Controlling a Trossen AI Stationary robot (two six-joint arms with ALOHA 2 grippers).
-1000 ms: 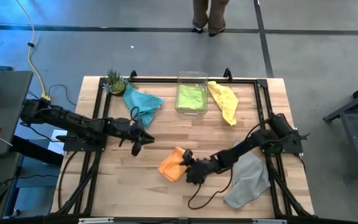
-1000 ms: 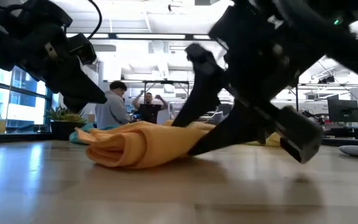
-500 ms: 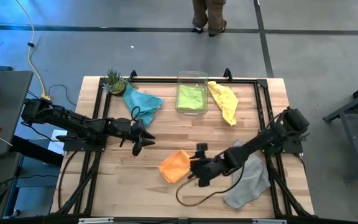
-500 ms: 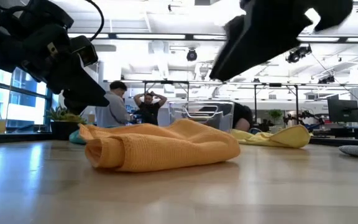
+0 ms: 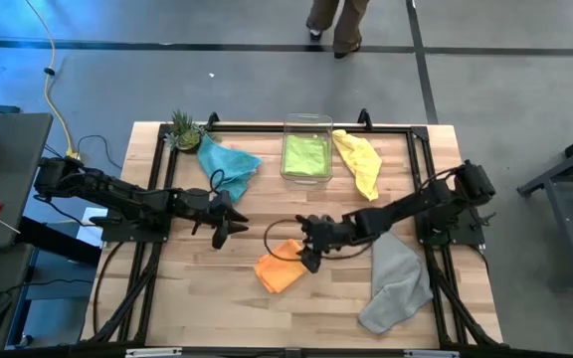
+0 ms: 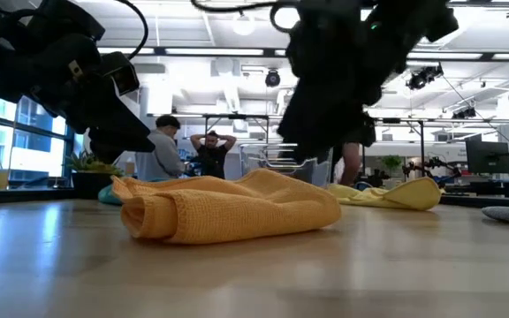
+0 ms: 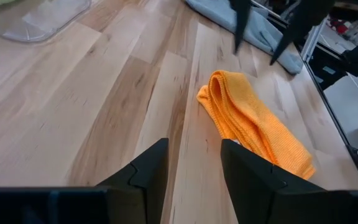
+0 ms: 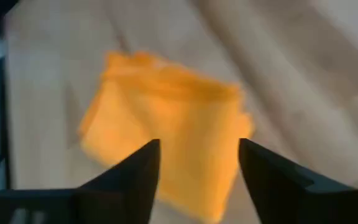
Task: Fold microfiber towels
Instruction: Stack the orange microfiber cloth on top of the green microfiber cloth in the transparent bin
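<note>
The orange towel (image 5: 279,270) lies folded on the table, near its middle front, and also shows in the low view (image 6: 228,208) and the left wrist view (image 7: 253,124). My right gripper (image 5: 306,257) hangs open just above the towel's far right corner, its fingers apart over the towel (image 8: 166,130). My left gripper (image 5: 221,234) stands open to the left of the towel, over bare wood (image 7: 194,165). The teal towel (image 5: 225,164), the yellow towel (image 5: 358,164) and the grey towel (image 5: 398,283) lie crumpled on the table. The lime green towel (image 5: 306,154) lies in a clear bin.
The clear bin (image 5: 307,124) stands at the far middle of the table. A small potted plant (image 5: 183,129) is at the far left corner. A black frame (image 5: 267,127) runs round the tabletop. People stand in the room behind (image 6: 162,150).
My right gripper has risen off the orange towel and gone toward the table's far edge, rolling its wrist as it went; it now hangs above the towel's far right corner. The orange towel has stayed folded on the table.
</note>
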